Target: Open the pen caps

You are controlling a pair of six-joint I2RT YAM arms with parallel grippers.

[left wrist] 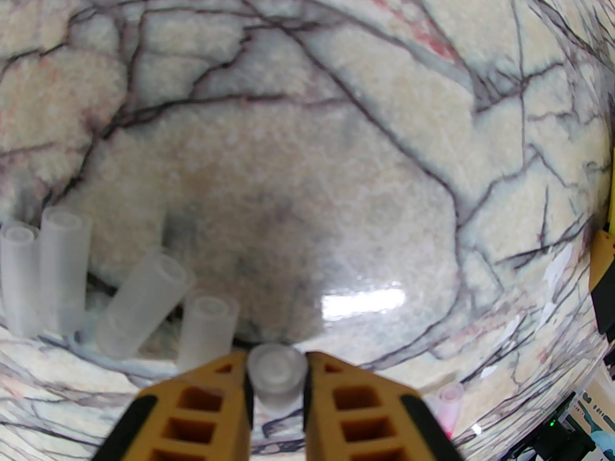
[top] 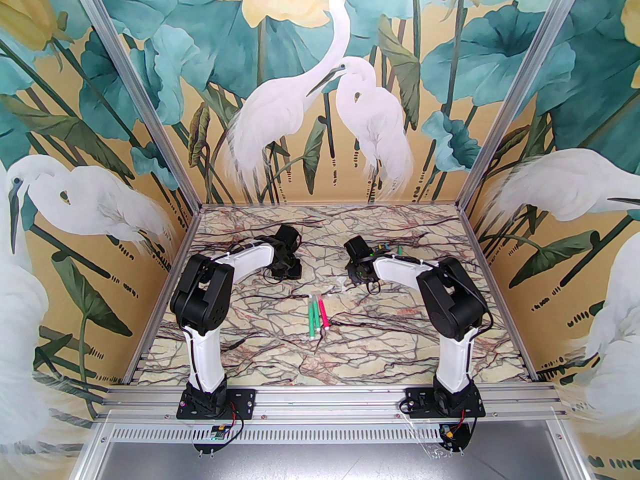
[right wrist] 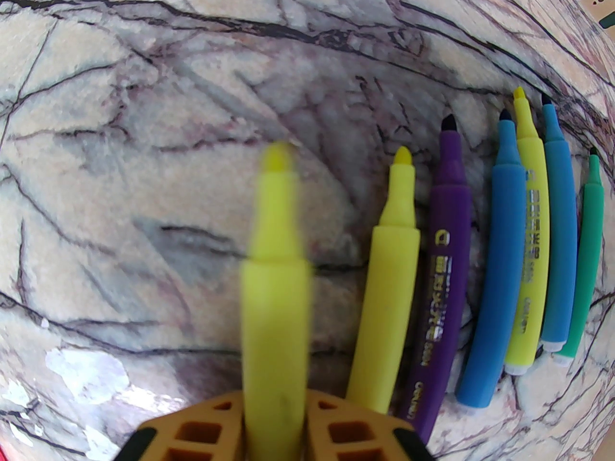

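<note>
The left gripper (left wrist: 277,360) is nearly closed and pinches a clear cap (left wrist: 277,377) between its fingers, mouth end facing the camera, low over the desk (left wrist: 298,185). Just to its left four loose caps (left wrist: 141,305) lie on the marble: two side by side, one tilted, and one right beside the finger. From above, this gripper (top: 285,268) sits left of centre in the far half of the desk (top: 260,348). The right gripper (right wrist: 276,396) is closed on the body of a yellow pen (right wrist: 276,276), whose bare tip points away from the camera; the pen is blurred. To its right six uncapped pens (right wrist: 439,267) lie in a row on the desk, tips the same way: yellow, purple, blue, yellow, blue, green. From above, the right gripper (top: 357,273) is right of centre, well apart from the left. Three more pens (top: 317,313), two green and one pink, lie together mid-desk between the arms.
</note>
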